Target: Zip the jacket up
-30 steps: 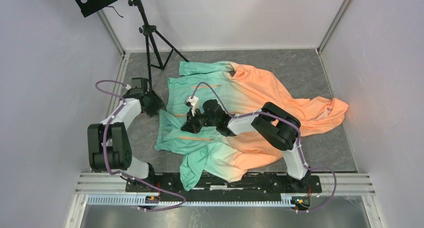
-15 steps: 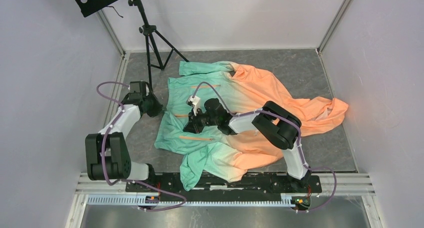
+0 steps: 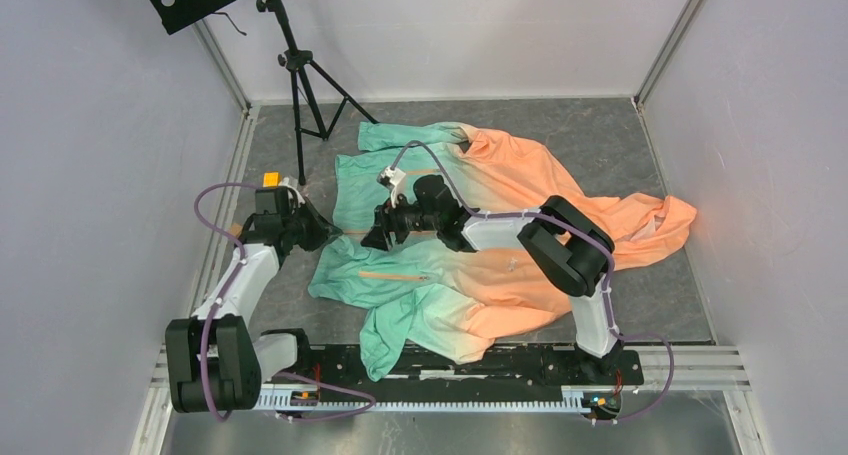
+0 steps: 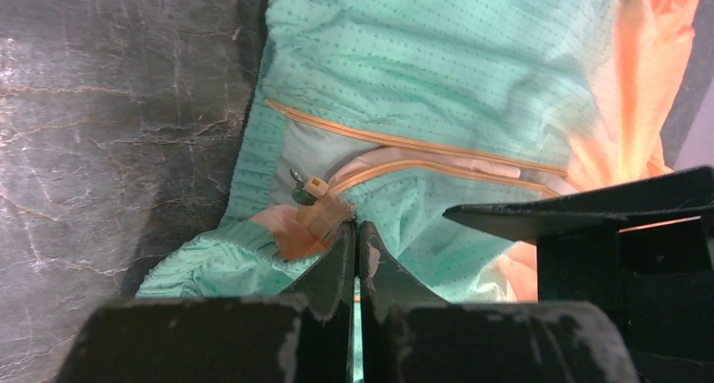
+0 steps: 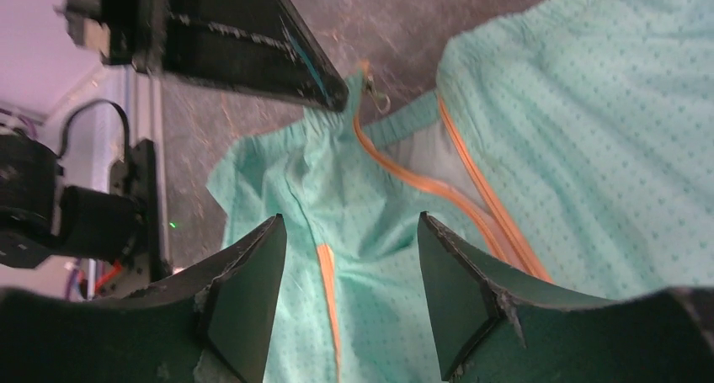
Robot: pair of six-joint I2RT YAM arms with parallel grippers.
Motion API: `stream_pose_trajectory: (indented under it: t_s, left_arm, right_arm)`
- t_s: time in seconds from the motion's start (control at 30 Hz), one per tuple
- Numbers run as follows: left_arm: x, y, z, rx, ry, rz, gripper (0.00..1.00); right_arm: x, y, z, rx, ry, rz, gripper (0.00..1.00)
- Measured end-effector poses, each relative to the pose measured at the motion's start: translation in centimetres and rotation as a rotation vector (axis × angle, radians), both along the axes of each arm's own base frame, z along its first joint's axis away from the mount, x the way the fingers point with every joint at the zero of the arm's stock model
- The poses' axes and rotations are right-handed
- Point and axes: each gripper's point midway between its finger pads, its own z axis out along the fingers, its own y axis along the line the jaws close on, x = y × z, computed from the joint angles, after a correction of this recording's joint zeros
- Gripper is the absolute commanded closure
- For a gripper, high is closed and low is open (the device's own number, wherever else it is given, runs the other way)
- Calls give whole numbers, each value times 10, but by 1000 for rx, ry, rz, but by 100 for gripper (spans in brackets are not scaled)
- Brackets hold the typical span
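Left claw (image 4: 354,228) is pinching jacket hem (image 4: 253,151) beside zipper slider (image 4: 305,191), anchoring it; right claw (image 5: 349,218) is hovering wide just above slider.

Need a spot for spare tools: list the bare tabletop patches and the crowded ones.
Bare grey marbled tabletop shows between the mint-to-peach windbreaker jacket and the white back wall, and at near right between its peach sleeve and the metal rail. Crowded on the left: black tripod stand and the left arm at the green hem.
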Motion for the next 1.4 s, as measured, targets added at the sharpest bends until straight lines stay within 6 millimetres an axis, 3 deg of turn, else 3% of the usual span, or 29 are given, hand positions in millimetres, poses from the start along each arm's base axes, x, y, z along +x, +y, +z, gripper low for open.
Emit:
stream_pose_trajectory:
  t_s: [0.2, 0.33, 0.53, 0.57, 0.63, 0.8, 1.03, 1.4]
  left_arm:
    - [-1, -6, 12, -26, -40, -25, 98]
    - [-2, -8, 22, -33, -73, -35, 98]
    - [-10, -9, 21, -36, -45, -35, 98]
    - [-11, -9, 21, -37, -41, -34, 94]
    - [-11, -9, 22, -42, -38, -25, 73]
    - [-15, -9, 28, -67, 4, 15, 42]
    - [-8, -6, 41, -116, 97, 113, 44]
    - [-19, -3, 22, -150, 234, 215, 41]
  right_arm:
    - [-6, 23, 20, 81, -64, 27, 36]
    - [-19, 37, 19, 77, -166, 46, 48]
    - [-19, 45, 11, 27, -292, 14, 99]
    - [-15, 44, 10, 18, -312, 2, 99]
    - [-12, 42, 8, 9, -338, -8, 99]
    - [-17, 35, -4, -7, -435, 11, 99]
    - [-24, 36, -7, -14, -517, 45, 99]
    - [-27, 39, -5, -16, -543, 46, 99]
